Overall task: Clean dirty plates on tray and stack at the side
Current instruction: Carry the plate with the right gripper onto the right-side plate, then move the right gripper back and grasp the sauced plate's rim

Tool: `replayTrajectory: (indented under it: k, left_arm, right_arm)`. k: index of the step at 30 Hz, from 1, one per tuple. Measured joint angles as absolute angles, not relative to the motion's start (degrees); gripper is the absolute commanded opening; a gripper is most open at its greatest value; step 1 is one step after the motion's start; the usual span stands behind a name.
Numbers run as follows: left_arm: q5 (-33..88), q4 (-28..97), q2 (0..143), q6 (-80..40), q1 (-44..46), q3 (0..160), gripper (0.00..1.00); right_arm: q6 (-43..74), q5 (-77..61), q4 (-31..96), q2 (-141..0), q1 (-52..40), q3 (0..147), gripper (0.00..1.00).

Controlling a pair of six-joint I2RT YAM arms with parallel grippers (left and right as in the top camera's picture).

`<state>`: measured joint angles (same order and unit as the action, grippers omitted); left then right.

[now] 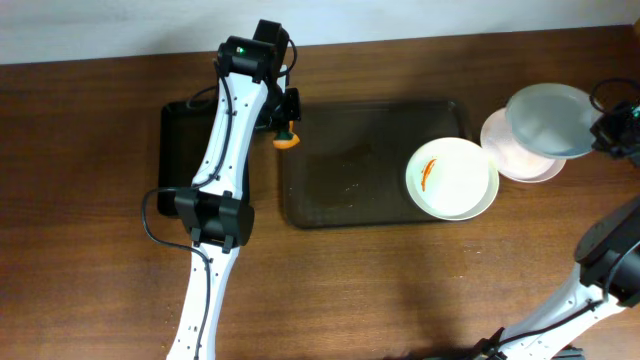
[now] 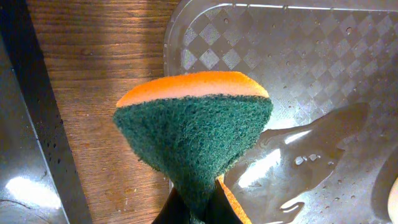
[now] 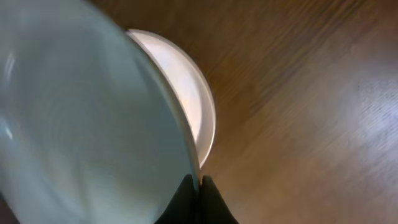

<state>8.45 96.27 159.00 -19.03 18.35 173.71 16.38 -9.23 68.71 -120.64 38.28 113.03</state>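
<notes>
smeared plate (image 1: 452, 178) sits at the tray's (image 1: 340, 190) right end, floor open leftward. near the counter's right edge, right gripper (image 1: 603, 131) pinches a plain plate (image 1: 548, 118) above a third plate (image 1: 525, 168); left gripper (image 1: 287, 120) clamps a sponge (image 1: 286, 139) at the tray's far-left corner.

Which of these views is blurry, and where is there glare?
Right wrist view: the held plate and the table beyond it are smeared with blur. Left wrist view: the sponge is sharp, with white glare on the wet tray. Overhead view: evenly lit and in focus, only soft shadows.
</notes>
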Motion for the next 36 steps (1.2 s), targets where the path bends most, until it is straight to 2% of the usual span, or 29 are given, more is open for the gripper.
replayTrajectory:
  k: [2, 3, 4, 5, 7, 8, 12, 15, 16, 17, 18, 21, 22, 23, 25, 27, 29, 32, 36]
  left_arm:
    - [8.60, 96.20, 159.00, -19.03, 18.35, 173.71, 0.00]
    - [8.60, 96.18, 159.00, -19.00, 18.35, 173.71, 0.00]
    - [8.60, 96.07, 159.00, -19.03, 18.35, 173.71, 0.00]
    - [8.60, 96.01, 159.00, -19.03, 18.35, 173.66, 0.00]
    - [8.60, 95.96, 159.00, -19.00, 18.35, 173.66, 0.00]
    - [8.60, 95.96, 159.00, -19.03, 18.35, 173.66, 0.00]
    - [8.60, 96.03, 159.00, -19.03, 18.35, 173.66, 0.00]
    - [8.62, 96.23, 159.00, -19.00, 18.35, 173.66, 0.00]
    - [8.60, 96.31, 159.00, -19.03, 18.35, 173.66, 0.00]
    - [8.60, 96.33, 159.00, -19.00, 18.35, 173.66, 0.00]
    - [8.60, 96.44, 159.00, -19.03, 18.35, 173.66, 0.00]
    - [8.62, 96.44, 159.00, -19.00, 18.35, 173.66, 0.00]
    - [8.62, 96.44, 159.00, -19.03, 18.35, 173.66, 0.00]
    - [8.62, 96.47, 159.00, -19.03, 18.35, 173.66, 0.00]
    - [8.60, 96.44, 159.00, -19.03, 18.35, 173.66, 0.00]
    - [8.62, 96.47, 159.00, -19.03, 18.35, 173.66, 0.00]
    - [8.62, 96.44, 159.00, -19.03, 18.35, 173.66, 0.00]
    - [8.62, 96.44, 159.00, -19.03, 18.35, 173.66, 0.00]
    - [8.40, 96.42, 159.00, -19.00, 18.35, 173.66, 0.00]
  right_arm:
    - [16.58, -8.91, 62.65, -120.64, 38.09, 106.78, 0.04]
    - [16.69, -8.91, 61.84, -120.64, 38.09, 105.58, 0.07]
    - [16.73, -8.93, 61.17, -120.64, 38.09, 104.60, 0.14]
    - [16.80, -8.93, 60.75, -120.64, 37.98, 104.16, 0.22]
    - [17.10, -8.91, 60.14, -120.64, 37.39, 103.90, 0.47]
    - [17.41, -8.95, 60.05, -120.64, 36.75, 103.90, 0.72]
    - [16.40, -12.58, 61.56, -120.64, 32.10, 103.90, 0.73]
    - [13.47, -18.92, 67.26, -120.64, 28.12, 103.81, 0.74]
    - [11.94, -20.18, 70.28, -120.62, 26.68, 103.74, 0.79]
    - [9.69, -20.78, 73.63, -120.60, 25.17, 103.66, 0.88]
    - [7.57, -19.18, 76.64, -120.57, 23.79, 103.39, 0.89]
    - [5.34, -13.37, 79.48, -120.49, 20.86, 100.57, 0.89]
    - [5.08, -12.16, 79.55, -120.46, 20.12, 98.67, 0.81]
    - [4.86, -10.66, 78.78, -120.46, 19.92, 96.60, 0.67]
    - [5.61, -8.73, 77.78, -120.46, 19.92, 95.09, 0.52]
    - [5.87, -7.33, 77.17, -120.46, 19.92, 94.78, 0.50]
    - [5.87, -7.33, 77.14, -120.46, 19.92, 94.70, 0.39]
    - [5.96, -7.33, 76.07, -120.46, 19.20, 92.77, 0.38]
    - [5.96, -7.31, 74.06, -120.46, 11.57, 92.66, 0.38]
